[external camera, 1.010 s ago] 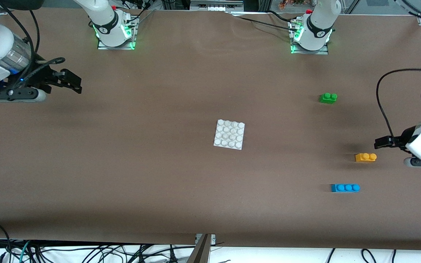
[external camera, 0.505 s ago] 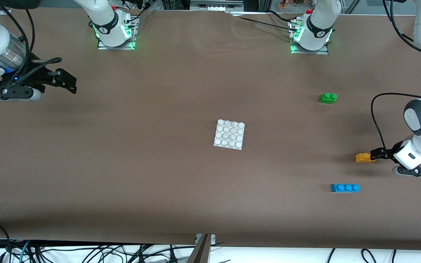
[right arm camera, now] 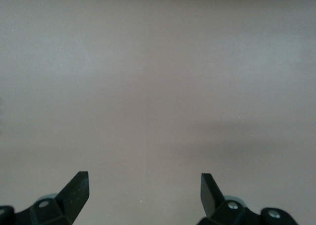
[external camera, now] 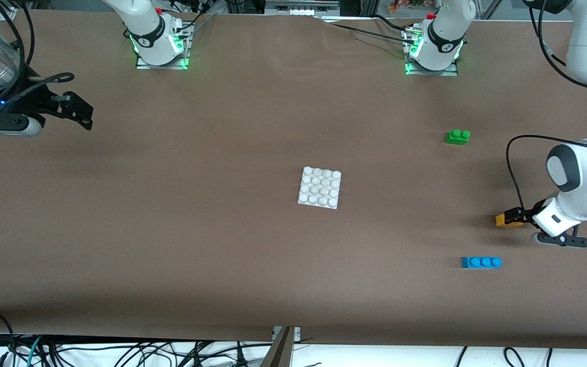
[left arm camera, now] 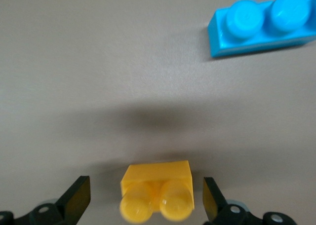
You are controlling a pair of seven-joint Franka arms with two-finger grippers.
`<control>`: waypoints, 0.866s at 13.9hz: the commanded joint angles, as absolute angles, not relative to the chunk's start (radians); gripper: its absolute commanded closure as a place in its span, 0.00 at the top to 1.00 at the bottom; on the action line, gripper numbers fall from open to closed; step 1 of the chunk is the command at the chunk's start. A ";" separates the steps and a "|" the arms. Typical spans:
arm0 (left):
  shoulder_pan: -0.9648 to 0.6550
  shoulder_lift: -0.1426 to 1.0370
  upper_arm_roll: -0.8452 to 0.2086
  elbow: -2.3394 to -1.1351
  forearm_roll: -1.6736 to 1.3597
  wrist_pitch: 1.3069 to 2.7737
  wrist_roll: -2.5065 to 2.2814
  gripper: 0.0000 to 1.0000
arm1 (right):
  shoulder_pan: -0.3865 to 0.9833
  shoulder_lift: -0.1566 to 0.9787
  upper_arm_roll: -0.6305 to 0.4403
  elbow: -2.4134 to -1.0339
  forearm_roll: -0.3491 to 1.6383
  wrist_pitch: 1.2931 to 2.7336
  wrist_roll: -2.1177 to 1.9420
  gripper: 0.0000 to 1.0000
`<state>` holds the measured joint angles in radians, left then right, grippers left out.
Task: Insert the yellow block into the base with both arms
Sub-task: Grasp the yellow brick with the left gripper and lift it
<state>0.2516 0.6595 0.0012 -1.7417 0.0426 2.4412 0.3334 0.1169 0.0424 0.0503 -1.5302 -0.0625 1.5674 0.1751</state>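
The yellow block (external camera: pixel 502 219) — a small glossy plastic brick with two round studs — is lying on the matte brown table (external camera: pixel 222 244) toward the left arm's end, at about 3 o'clock from the base (external camera: pixel 319 187) and well apart from it. The left gripper (external camera: pixel 516 216) is coming down above the block, its black fingers (left arm camera: pixel 76 198) spread wide with the block still below them; in the left wrist view a gap is showing on each side of the block (left arm camera: pixel 158 190), so nothing is being gripped.

The base is a flat square white plate with a four-by-four grid of rounded studs, resting near the middle of the table with bare cloth all around it.

A blue brick (external camera: pixel 481 262), longer and with three studs, is lying at roughly 7 o'clock from the yellow block, nearer to the front camera; it is also showing in the left wrist view (left arm camera: pixel 261 22). A green brick (external camera: pixel 457 136) with two studs is sitting at about 11 o'clock from the yellow block, farther from the camera. Neither is touching anything else, and nothing is lying between the yellow block and the base.

The right gripper (external camera: pixel 77 109) is waiting over the right arm's end of the table — at about 10 o'clock from the base — with its fingers (right arm camera: pixel 74 190) parted and only bare brown surface showing between them.
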 commanded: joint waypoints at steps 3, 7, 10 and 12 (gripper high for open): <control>0.252 0.655 0.000 -1.815 0.061 2.519 0.347 1.00 | 0.117 0.066 0.054 -1.500 -0.078 1.545 0.164 1.00; 0.249 0.657 0.002 -1.807 0.060 2.519 0.344 0.56 | 0.115 0.067 0.052 -1.499 -0.077 1.551 0.166 1.00; 0.245 0.637 -0.002 -1.801 0.060 2.507 0.331 0.16 | 0.117 0.066 0.054 -1.499 -0.078 1.555 0.172 1.00; 0.229 0.608 -0.005 -1.799 0.060 2.453 0.330 0.08 | 0.115 0.066 0.054 -1.500 -0.075 1.554 0.175 1.00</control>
<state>0.2477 0.6547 -0.0037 -1.7931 0.0426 2.5084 0.3371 0.1191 0.0587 0.0500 -1.5244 -0.0689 1.5676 0.1752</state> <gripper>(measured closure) 0.322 0.000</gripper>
